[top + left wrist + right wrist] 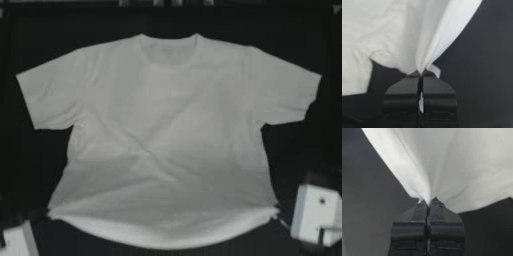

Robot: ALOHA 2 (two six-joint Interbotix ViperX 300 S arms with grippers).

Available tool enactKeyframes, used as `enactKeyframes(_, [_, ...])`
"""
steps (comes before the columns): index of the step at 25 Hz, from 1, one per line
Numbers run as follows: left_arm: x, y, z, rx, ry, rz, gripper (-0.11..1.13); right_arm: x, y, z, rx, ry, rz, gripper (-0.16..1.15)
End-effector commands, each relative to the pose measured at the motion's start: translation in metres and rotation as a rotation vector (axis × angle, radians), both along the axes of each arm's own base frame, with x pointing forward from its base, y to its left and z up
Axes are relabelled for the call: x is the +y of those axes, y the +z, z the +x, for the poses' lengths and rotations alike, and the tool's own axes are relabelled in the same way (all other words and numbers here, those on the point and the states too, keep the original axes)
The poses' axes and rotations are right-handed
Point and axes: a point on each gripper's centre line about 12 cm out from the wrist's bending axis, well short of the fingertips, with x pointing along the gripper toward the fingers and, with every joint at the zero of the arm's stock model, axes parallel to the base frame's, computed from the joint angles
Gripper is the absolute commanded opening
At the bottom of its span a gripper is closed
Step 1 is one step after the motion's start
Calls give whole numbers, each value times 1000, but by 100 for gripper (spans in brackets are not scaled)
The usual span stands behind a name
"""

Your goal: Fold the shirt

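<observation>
Left end effector [421, 73] at 7 o'clock, right end effector [429, 201] at 5: I've both clamped on shirt [167, 135] hem corners, hem raised off the bench [27, 45], ready to fold toward collar.

Shirt [167, 135] covers most table [314, 135]; bare strips flank it

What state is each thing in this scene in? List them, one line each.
Plain white short-sleeved soft-cloth T-shirt: spread flat, unfolded, both bottom hem corners pinched and lifted.
Left end effector: at the shirt's lower left corner, shut on the cloth.
Right end effector: at the shirt's lower right corner, shut on the cloth.
Dark table: bears the shirt.
</observation>
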Motion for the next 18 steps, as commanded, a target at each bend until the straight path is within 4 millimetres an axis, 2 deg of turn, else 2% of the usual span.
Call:
enactKeyframes(1, [38, 19, -8, -63, 33, -29, 6, -32, 16, -6, -33, -22, 8, 7])
enactKeyframes(8, [104, 18, -12, -137, 75, -44, 6, -83, 13, -15, -34, -69, -33, 7])
enactKeyframes(11, [126, 14, -16, -170, 101, -47, 6, -105, 13, -17, -53, -96, -43, 7])
enactKeyframes(18, [164, 12, -29, -218, 164, -26, 6, -138, -4, -21, -51, -136, -79, 7])
